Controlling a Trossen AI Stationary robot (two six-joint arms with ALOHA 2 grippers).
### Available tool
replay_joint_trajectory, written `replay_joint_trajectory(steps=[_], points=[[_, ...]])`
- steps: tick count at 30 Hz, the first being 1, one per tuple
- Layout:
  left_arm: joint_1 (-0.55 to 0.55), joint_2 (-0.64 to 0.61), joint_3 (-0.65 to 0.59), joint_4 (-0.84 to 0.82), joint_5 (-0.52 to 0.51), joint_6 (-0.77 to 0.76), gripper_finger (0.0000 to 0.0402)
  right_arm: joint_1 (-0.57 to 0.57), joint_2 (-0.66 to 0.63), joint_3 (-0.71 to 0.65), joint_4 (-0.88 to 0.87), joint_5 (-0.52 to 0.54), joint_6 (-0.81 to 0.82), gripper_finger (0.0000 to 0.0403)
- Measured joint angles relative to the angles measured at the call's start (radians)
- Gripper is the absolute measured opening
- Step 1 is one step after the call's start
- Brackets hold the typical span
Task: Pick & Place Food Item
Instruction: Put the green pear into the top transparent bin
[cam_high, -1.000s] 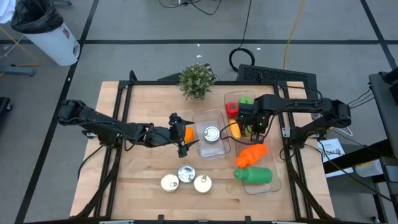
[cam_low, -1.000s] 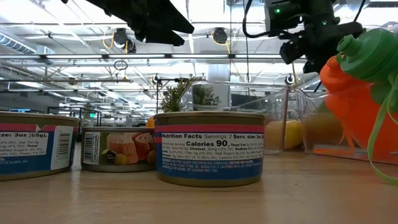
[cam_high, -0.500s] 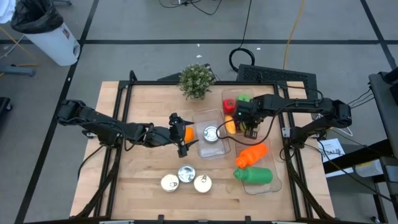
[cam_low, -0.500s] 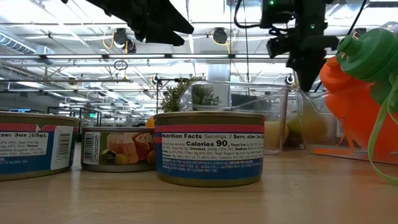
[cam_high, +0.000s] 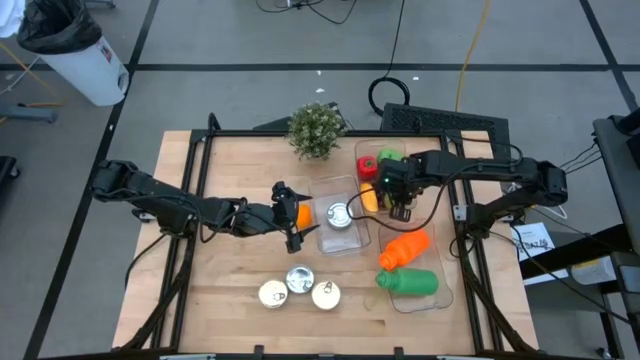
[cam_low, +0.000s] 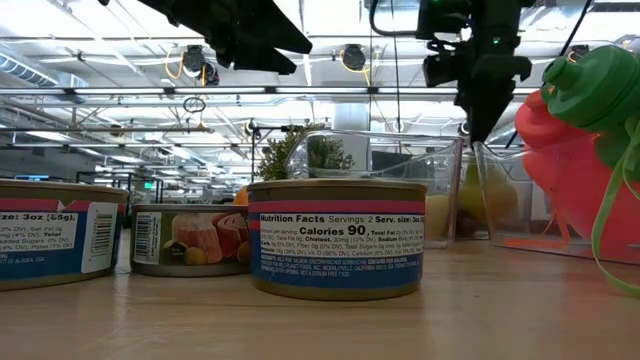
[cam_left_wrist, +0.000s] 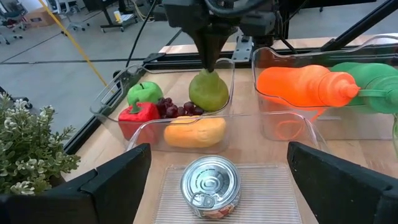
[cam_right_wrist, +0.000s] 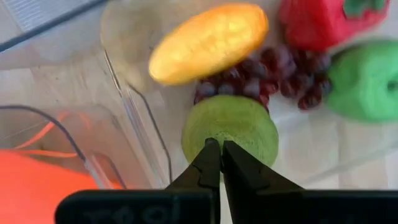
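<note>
Right end effector (cam_right_wrist: 214, 163) pinched shut on the stem end of the green plastic pear (cam_right_wrist: 230, 129), over the clear fruit bin (cam_left_wrist: 118, 93) at the worktop's (cam_high: 230, 270) far right; I judge placing step in hand; next, set it down in the bin and let go. Left end effector (cam_high: 296, 228) spread wide, mid-worktop, beside the clear tray (cam_high: 352, 244) holding a tin can (cam_high: 340, 215); open lab hall behind.
</note>
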Motion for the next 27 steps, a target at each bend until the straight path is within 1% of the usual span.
replay_joint_trajectory(steps=[4, 9, 17, 21, 27], points=[[0.000, 0.000, 0.000, 0.000, 0.000, -0.001, 0.0373, -0.030, -0.012, -0.001, -0.060, -0.076, 0.049, 0.0002], [0.000, 0.000, 0.000, -0.001, 0.000, -0.002, 0.0367, -0.066, -0.020, -0.001, -0.067, -0.075, 0.070, 0.0002], [0.000, 0.000, 0.000, -0.001, 0.000, -0.002, 0.0382, -0.114, -0.014, -0.005, -0.042, -0.074, 0.061, 0.0002], [0.000, 0.000, 0.000, -0.001, 0.000, -0.001, 0.0385, -0.138, -0.015, -0.054, -0.014, -0.077, 0.064, 0.0002], [0.000, 0.000, 0.000, -0.001, 0.000, -0.001, 0.0372, -0.152, -0.018, -0.116, 0.009, -0.074, 0.064, 0.0002]])
